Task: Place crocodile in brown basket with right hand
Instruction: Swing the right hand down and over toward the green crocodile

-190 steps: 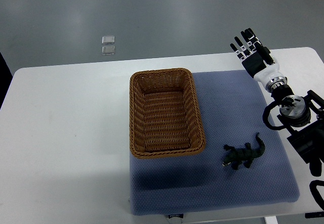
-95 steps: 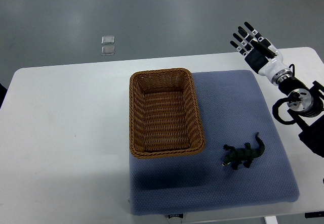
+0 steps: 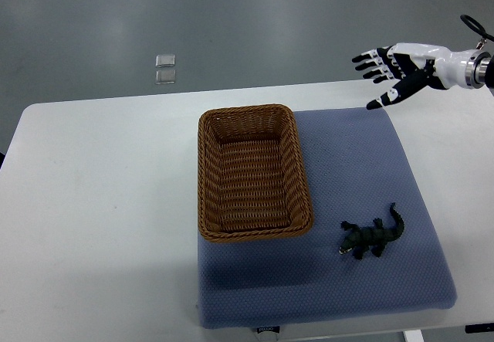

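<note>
Reaching comes first: the right hand (image 3: pixel 405 64) hovers near the worktop's (image 3: pixel 100 180) far edge, fingers spread wide, empty. Lower it over the toy crocodile (image 3: pixel 372 236) on the blue mat (image 3: pixel 355 157), right of the brown wicker basket (image 3: pixel 207 174), then grip mid-body.

The crocodile (image 3: pixel 373 238) is dark green, nearly black. The basket (image 3: pixel 203 174) is brown (a tight woven pattern), the mat (image 3: pixel 359 153) blue-grey with fine dots. The surface (image 3: pixel 100 203) is white; the right hand (image 3: pixel 398 64) white and black.
</note>
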